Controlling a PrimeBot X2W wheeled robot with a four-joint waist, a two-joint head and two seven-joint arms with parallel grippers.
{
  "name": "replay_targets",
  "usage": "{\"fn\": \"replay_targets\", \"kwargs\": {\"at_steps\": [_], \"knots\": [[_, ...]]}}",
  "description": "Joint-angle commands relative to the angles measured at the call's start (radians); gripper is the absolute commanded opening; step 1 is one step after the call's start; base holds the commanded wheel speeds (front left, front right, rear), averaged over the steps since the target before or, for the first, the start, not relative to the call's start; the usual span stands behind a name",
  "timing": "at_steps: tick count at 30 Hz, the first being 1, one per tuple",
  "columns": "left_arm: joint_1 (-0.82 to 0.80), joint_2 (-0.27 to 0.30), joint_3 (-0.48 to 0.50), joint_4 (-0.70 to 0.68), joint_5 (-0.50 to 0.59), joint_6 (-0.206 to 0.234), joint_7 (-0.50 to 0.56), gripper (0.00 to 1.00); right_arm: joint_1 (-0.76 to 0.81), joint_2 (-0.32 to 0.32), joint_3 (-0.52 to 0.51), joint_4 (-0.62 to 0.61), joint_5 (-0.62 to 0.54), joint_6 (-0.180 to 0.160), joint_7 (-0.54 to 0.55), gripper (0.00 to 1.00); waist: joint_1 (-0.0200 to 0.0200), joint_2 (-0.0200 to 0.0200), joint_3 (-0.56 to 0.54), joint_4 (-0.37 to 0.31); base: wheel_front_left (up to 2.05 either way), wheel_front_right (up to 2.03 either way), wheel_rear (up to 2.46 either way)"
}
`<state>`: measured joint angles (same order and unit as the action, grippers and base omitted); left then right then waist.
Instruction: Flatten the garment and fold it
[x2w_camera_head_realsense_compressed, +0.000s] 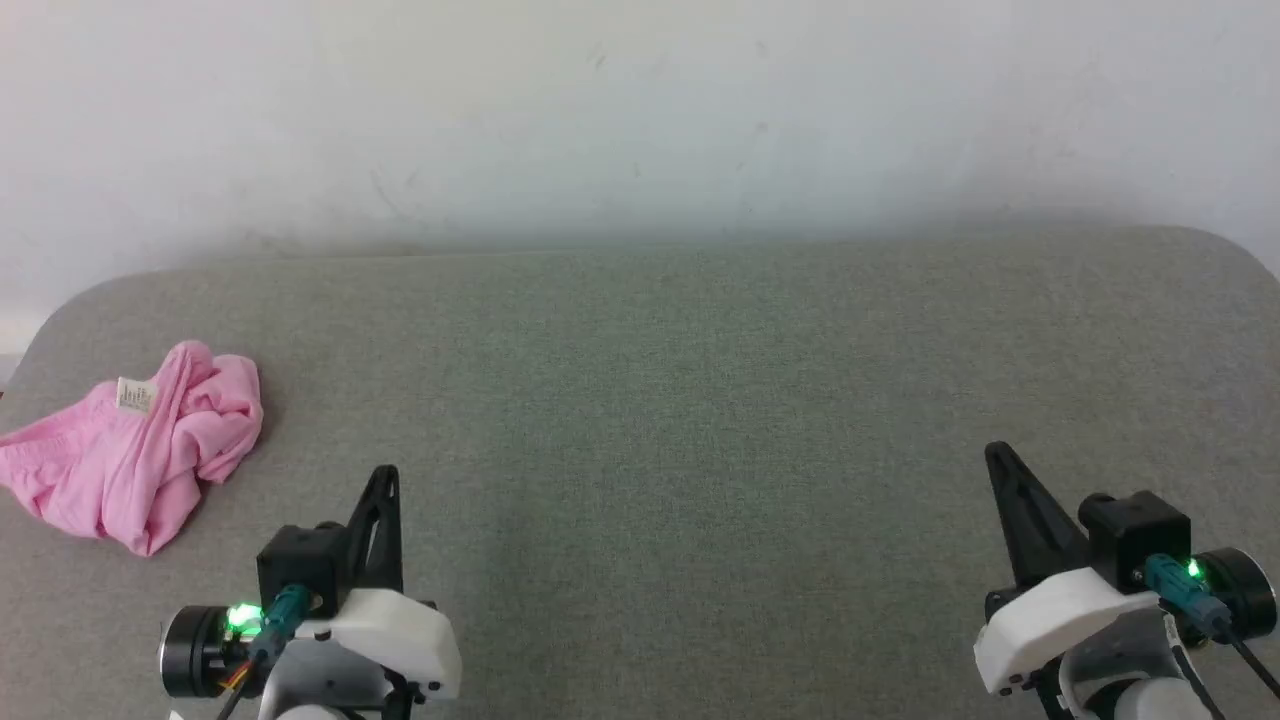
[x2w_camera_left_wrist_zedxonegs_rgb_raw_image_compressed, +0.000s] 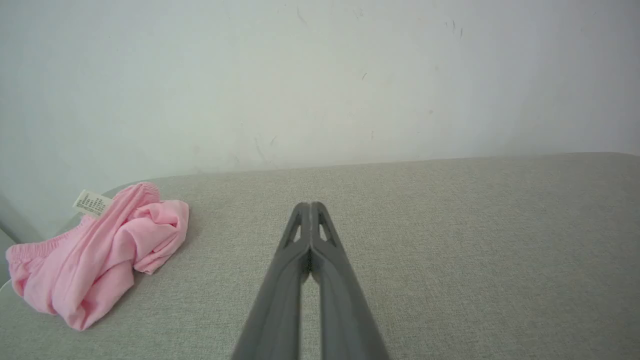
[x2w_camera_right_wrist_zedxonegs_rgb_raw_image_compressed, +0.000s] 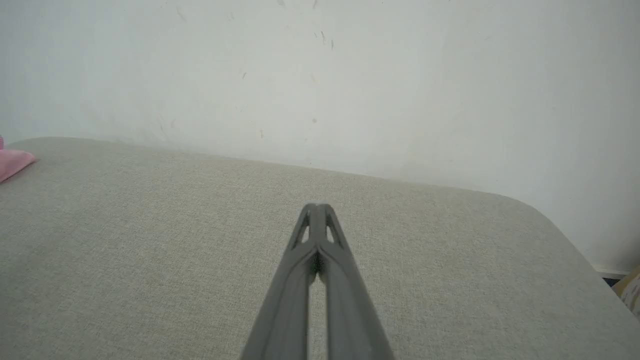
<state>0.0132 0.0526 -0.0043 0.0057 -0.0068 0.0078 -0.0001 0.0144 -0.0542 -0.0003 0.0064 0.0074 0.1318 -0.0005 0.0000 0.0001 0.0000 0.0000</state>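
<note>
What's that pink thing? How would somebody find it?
Start at the big grey cloth-covered table against the white wall. Follow it to its left edge, left of the shut left pincer. There lies the pink garment in a crumpled heap; its pink folds and small white label set it apart from the plain grey cloth around it.

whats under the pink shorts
The garment lies bunched on the grey padded surface; its white label shows on top. Anything beneath its folds is covered.
</note>
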Motion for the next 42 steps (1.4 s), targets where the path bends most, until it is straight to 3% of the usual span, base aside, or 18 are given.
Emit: {"fn": "replay_targets", "kwargs": {"at_steps": [1,38,39,42], "knots": [[-0.013,-0.002,0.004,-0.006,0.007,-0.008,0.000,0.00,-0.014,0.004,0.000,-0.006,-0.007,-0.001,0.000,0.00,0.0000,-0.0001,0.000,0.000,0.00,0.00,0.00],[-0.013,-0.002,0.004,-0.006,0.007,-0.008,0.000,0.00,-0.014,0.004,0.000,-0.006,-0.007,-0.001,0.000,0.00,0.0000,-0.0001,0.000,0.000,0.00,0.00,0.00],[0.000,0.000,0.000,0.000,0.000,0.000,0.000,1.00,0.000,0.000,0.000,0.000,0.000,0.000,0.000,1.00,0.0000,-0.0001,0.000,0.000,0.00,0.00,0.00],[0.000,0.000,-0.001,0.001,0.000,0.001,0.000,1.00,0.001,-0.001,0.000,0.002,0.000,0.000,0.000,1.00,0.0000,-0.0001,0.000,0.000,0.00,0.00,0.00]]}}
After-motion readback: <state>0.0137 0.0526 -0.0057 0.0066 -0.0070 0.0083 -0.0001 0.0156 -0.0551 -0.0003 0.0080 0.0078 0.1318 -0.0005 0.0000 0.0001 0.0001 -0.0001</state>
